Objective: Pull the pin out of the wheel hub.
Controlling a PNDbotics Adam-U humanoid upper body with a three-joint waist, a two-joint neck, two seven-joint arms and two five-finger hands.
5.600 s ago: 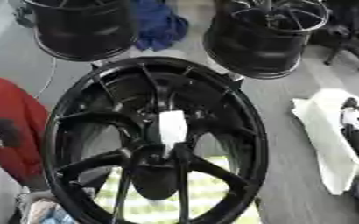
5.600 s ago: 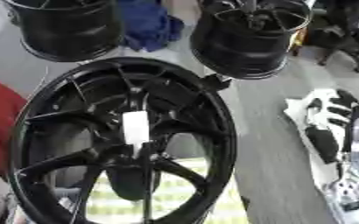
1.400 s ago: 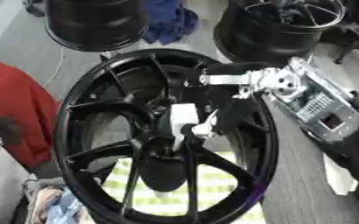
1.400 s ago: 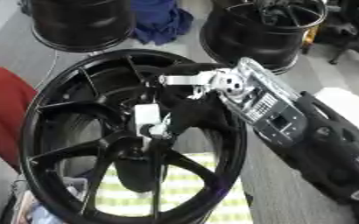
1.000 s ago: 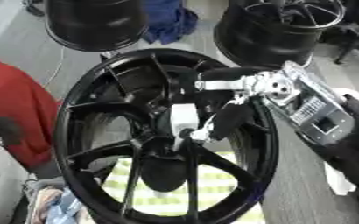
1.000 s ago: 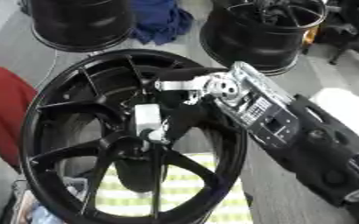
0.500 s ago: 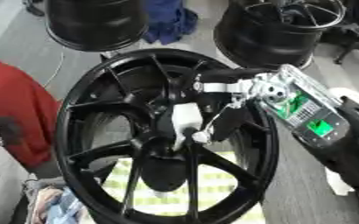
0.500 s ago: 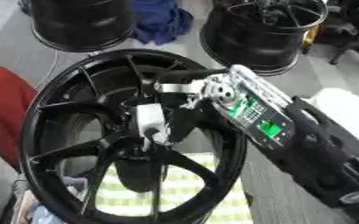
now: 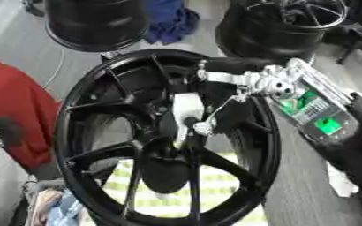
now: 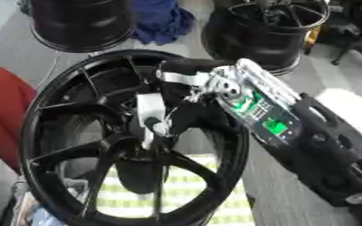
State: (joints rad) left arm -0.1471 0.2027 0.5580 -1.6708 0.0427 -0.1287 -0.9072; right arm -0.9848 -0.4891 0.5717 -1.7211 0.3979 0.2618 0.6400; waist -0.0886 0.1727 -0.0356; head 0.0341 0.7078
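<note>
A large black wheel with thin spokes lies in the middle of both views. A white pin stands in its hub. My right hand reaches in from the right over the rim, with its fingers curled down to the pin. One light fingertip touches the pin's lower part, and a dark tip sits on the pin itself. The forearm shows a green board. My left hand shows at the far left edge of the left view.
Two more black rims stand at the back with a blue cloth between them. A red cloth lies left of the wheel and a yellow-striped cloth under it. Something white lies at the right.
My right hand came in from the right, moved left over the rim and curled its fingers onto the pin. The forearm rolled, so the green board now faces up.
</note>
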